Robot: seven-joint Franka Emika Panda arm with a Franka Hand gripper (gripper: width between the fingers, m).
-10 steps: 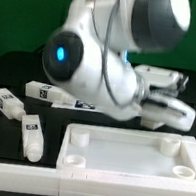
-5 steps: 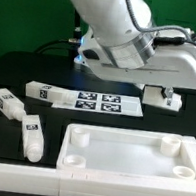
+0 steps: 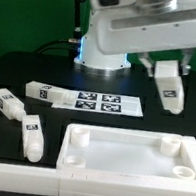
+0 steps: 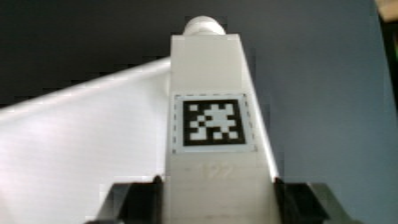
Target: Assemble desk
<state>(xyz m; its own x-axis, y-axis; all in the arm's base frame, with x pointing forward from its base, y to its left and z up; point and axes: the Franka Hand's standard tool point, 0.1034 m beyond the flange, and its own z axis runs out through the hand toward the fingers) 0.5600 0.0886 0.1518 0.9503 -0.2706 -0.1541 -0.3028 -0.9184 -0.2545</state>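
Leg (image 3: 170, 88) pinched between jaws of gripper (image 3: 168, 66), in air at far right, slightly tilted, above table beyond panel (image 3: 126, 169).

Likely step: carry leg to right corner socket (image 3: 167, 143). Bring upright and centre over socket before lowering.

Loose legs (image 3: 32, 137) lie at left. Marker board (image 3: 107, 103) lies behind panel.

Wrist view shows tag (image 4: 214, 122) and leg centred between fingers (image 4: 128, 203). Only exterior view shows sockets.
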